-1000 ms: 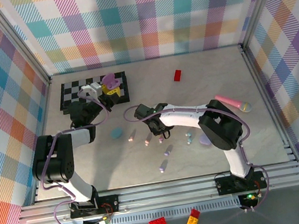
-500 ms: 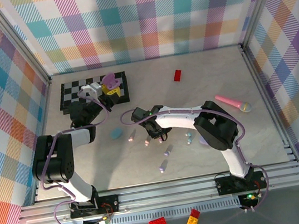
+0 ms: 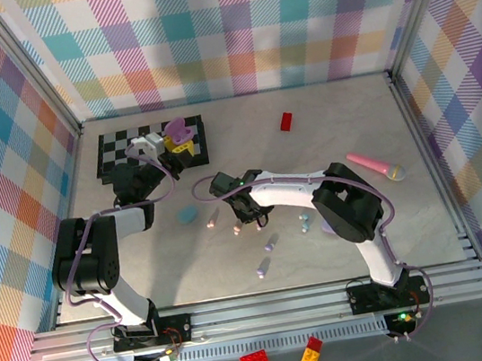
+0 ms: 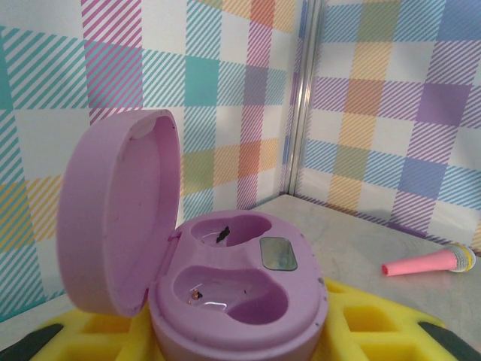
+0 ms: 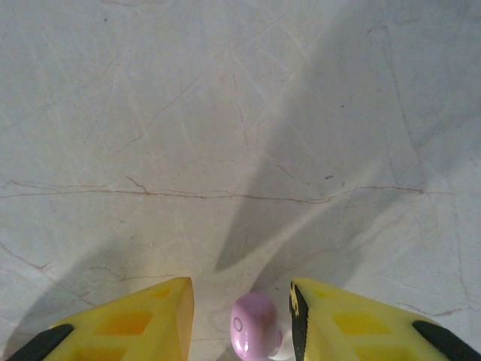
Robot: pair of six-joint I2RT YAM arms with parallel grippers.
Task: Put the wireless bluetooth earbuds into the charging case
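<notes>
Right arm [image 3: 287,183] shifted left, earbud [image 5: 255,336] — pink — between fingers [image 5: 150,320]

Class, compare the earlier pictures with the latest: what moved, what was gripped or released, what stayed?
The right claw shifted slightly left and narrowed around a tiny glossy pink plastic earbud, not yet pinching it. The left claw kept holding the open purple plastic charging case; the other loose earbuds stayed put.
</notes>
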